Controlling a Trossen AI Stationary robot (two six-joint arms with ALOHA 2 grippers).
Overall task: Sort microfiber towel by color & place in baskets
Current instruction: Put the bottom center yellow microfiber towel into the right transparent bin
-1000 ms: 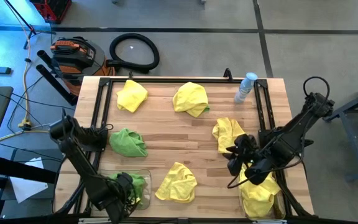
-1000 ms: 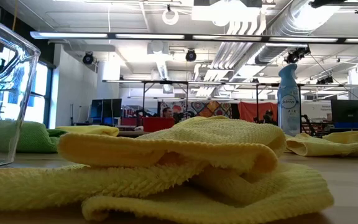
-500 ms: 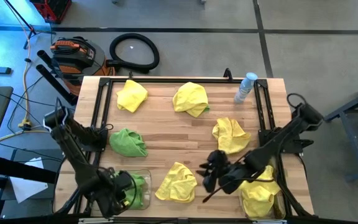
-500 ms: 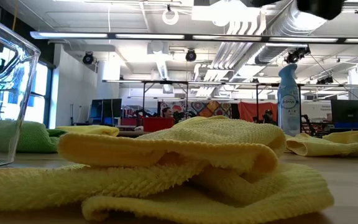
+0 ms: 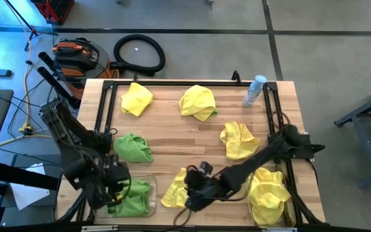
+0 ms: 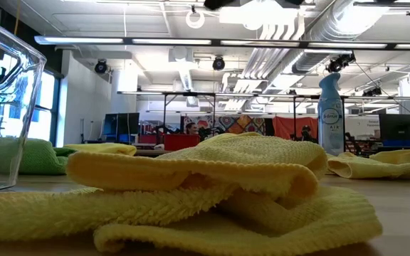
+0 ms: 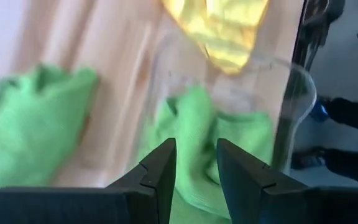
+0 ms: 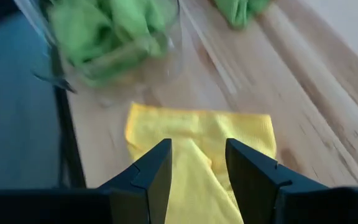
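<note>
Yellow towels lie crumpled on the table at far left [image 5: 136, 98], far centre [image 5: 198, 102], right of centre [image 5: 237, 138] and near centre [image 5: 178, 188]. A green towel [image 5: 133, 147] lies at the left, and another green towel [image 5: 136, 198] sits in the left basket [image 5: 152, 193]. The right basket [image 5: 255, 212] holds yellow towels [image 5: 269, 193]. My right gripper [image 5: 190, 192] hangs open over the near-centre yellow towel [image 8: 197, 140]. My left gripper [image 5: 116, 185] is open, above the left basket and its green towel [image 7: 229, 137].
A clear spray bottle with a blue cap [image 5: 254, 90] stands at the far right corner. Black frame rails [image 5: 108, 109] run along the table's sides. Bare wood [image 5: 179, 138] shows in the middle of the table. A hose and tool case lie on the floor beyond.
My right gripper has swung from above the right basket toward the table's left and now hangs over the near-centre yellow towel. My left gripper has drawn back from inside the left basket, up and toward the far side; the green towel stays in the basket.
</note>
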